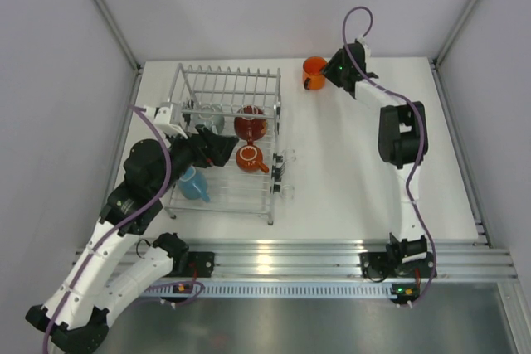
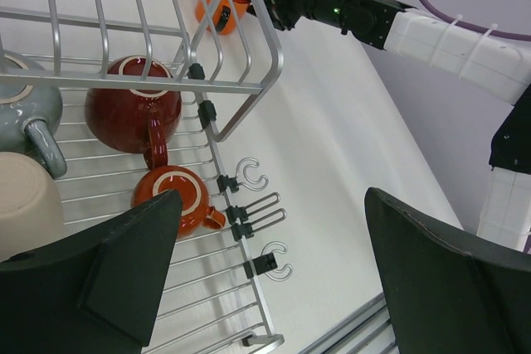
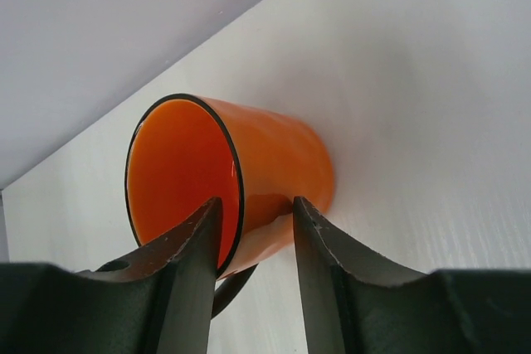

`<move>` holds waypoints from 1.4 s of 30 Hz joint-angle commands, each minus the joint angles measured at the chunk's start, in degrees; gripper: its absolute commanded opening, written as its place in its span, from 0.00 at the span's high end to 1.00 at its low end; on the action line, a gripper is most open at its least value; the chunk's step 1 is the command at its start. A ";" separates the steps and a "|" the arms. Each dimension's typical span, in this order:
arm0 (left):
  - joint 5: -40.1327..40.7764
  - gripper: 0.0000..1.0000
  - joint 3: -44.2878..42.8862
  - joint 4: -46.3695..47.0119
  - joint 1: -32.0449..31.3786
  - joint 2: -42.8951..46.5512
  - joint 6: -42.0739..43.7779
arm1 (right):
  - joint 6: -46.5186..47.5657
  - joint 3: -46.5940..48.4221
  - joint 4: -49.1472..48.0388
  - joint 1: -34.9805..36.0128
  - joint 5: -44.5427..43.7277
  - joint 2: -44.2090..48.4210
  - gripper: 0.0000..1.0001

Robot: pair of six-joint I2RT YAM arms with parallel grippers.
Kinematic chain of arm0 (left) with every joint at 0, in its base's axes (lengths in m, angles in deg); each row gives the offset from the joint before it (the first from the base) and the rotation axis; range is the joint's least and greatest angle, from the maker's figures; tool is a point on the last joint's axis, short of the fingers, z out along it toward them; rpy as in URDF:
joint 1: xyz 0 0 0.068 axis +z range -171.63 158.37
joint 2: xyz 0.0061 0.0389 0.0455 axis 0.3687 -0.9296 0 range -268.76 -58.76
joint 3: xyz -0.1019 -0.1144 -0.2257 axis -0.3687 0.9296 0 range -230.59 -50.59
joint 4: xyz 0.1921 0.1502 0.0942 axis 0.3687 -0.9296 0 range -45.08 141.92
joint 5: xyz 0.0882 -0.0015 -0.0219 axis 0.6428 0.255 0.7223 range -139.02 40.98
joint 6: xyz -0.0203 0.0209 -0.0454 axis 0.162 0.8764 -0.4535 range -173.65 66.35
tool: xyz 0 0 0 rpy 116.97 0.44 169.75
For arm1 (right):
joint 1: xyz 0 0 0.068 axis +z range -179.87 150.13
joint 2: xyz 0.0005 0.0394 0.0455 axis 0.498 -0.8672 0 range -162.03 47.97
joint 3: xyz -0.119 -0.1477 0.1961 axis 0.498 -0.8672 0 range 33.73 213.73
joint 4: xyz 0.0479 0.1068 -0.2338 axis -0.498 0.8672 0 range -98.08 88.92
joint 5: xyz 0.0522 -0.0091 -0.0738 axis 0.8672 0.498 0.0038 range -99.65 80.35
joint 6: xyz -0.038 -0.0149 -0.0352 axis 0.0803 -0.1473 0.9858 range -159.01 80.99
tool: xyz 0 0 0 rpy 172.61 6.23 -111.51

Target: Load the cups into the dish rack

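Observation:
The bright orange mug [image 1: 314, 72] stands on the white table at the far middle. My right gripper [image 1: 329, 72] straddles its rim wall [image 3: 249, 172], one finger inside and one outside, closing on it. The wire dish rack [image 1: 226, 82] stands at the left and holds a grey mug [image 1: 211, 115], a red mug [image 1: 249, 122], a dark red-orange mug [image 1: 249, 157] and a light blue mug [image 1: 192, 184]. My left gripper [image 1: 220, 148] hovers over the rack, open and empty [image 2: 270, 205]. In the left wrist view a beige mug [image 2: 25, 205] sits below the grey one [image 2: 25, 109].
The rack's raised wire frame [image 2: 249, 80] and side hooks [image 2: 265, 215] lie close to my left gripper. White walls enclose the table on three sides. An aluminium rail [image 1: 332, 259] runs along the near edge by the arm bases.

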 commanded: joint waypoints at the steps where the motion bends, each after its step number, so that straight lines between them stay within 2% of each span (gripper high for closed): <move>1: -0.72 0.03 0.42 4.01 -0.10 -0.16 -1.07 | 1.57 3.29 -0.28 -0.56 0.98 -2.11 0.61; 4: -0.81 0.03 0.69 4.10 -0.10 -0.08 -1.69 | 1.22 3.03 -0.28 -0.47 2.30 -2.38 0.64; 10: -0.99 0.03 0.60 4.27 -0.19 0.19 -2.04 | 2.10 -0.30 -0.63 -0.47 2.22 -0.36 0.78; 12: -1.07 0.03 0.69 4.19 -0.19 0.28 -2.21 | 2.71 -3.03 -1.68 -0.48 2.13 0.78 0.85; 13: -1.25 0.03 0.78 4.19 -0.19 0.54 -2.48 | 2.89 -4.08 -2.03 -0.47 2.21 2.09 0.92; 16: -1.60 0.03 0.86 4.28 -0.10 0.80 -3.00 | 4.20 -7.77 -2.39 -0.56 2.39 4.47 1.00; 25: -4.85 0.06 1.92 4.19 -0.10 2.65 -4.24 | 6.84 -21.30 -8.71 -1.88 6.08 15.02 1.00; 31: -8.63 0.07 2.01 4.36 -0.10 2.65 -6.08 | 6.58 -38.68 -14.60 -3.81 8.37 24.68 1.00; 42: -13.38 0.09 2.10 4.89 -0.19 2.21 -8.19 | 2.54 -59.98 -25.85 -8.29 16.97 41.63 1.00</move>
